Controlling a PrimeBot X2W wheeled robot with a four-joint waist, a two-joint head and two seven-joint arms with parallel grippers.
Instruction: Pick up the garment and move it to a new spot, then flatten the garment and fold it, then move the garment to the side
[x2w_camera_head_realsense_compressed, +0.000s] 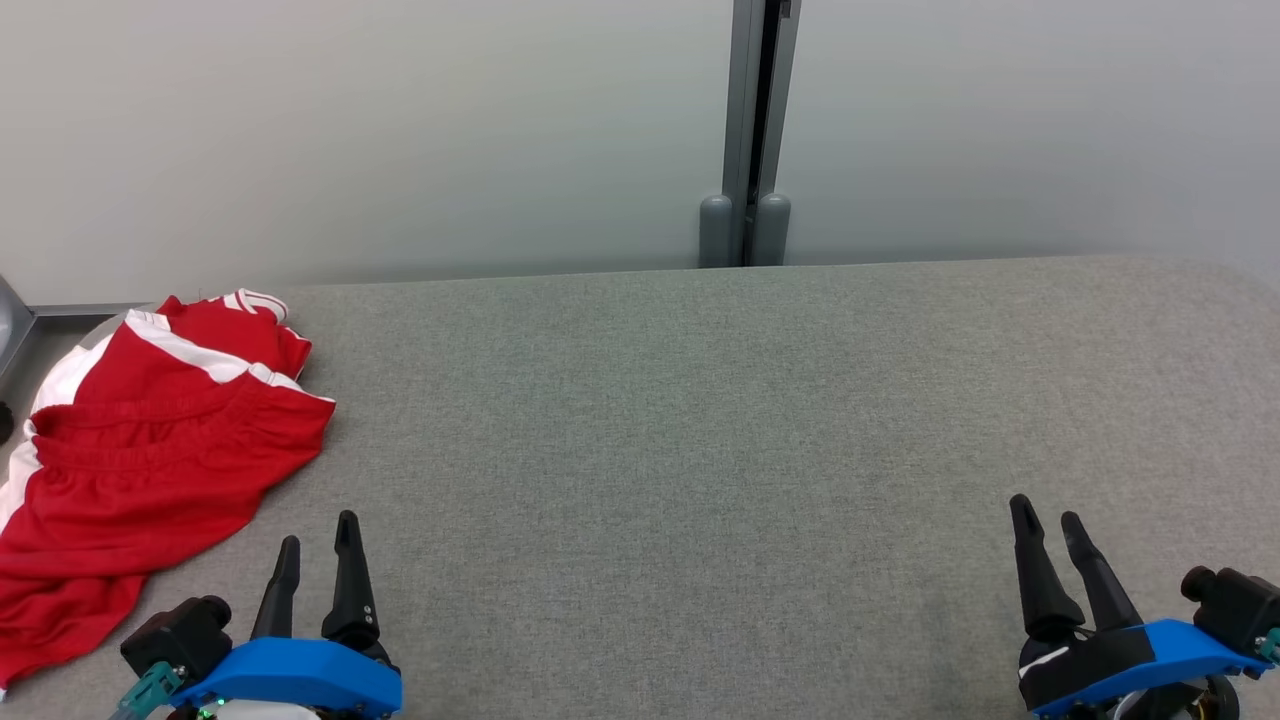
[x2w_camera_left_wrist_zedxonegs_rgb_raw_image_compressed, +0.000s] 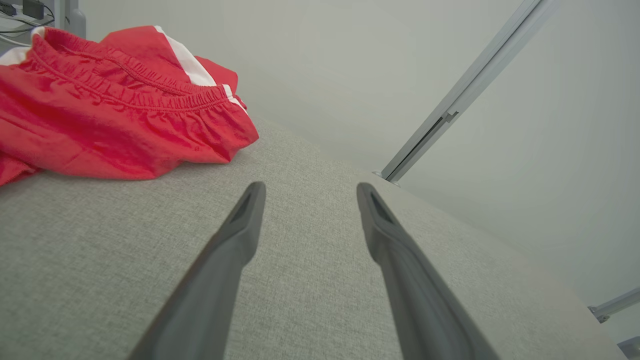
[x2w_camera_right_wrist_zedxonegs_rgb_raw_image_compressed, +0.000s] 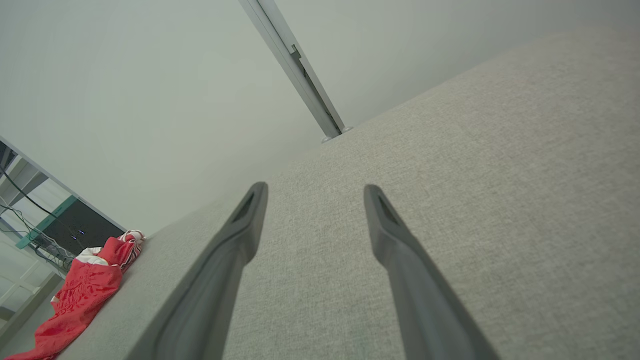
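Grey woven cloth covers the broad flat table, a plain, slightly nubbly surface that spans most of the head view and offers an even bed for spreading fabric; behind it stand pale matte wall panels joined by a slim grey metal post. Next in size, the crumpled red shorts with white side stripes lie at the table's far left, part of them seeming to drape over that end, well apart from the bare middle where flattening would likely be easiest. Their thin, faintly glossy fabric is rumpled into soft folds, and the gathered elastic waistband puckers across the heap in the left wrist view. Smallest, the left gripper sits at the lower left, near the shorts' hem but not touching it, its two long dark tapered fingers spread wide and holding nothing; it looks best placed to reach the garment first. The right gripper rests at the lower right over bare table, well away from the cloth, likewise spread wide and empty
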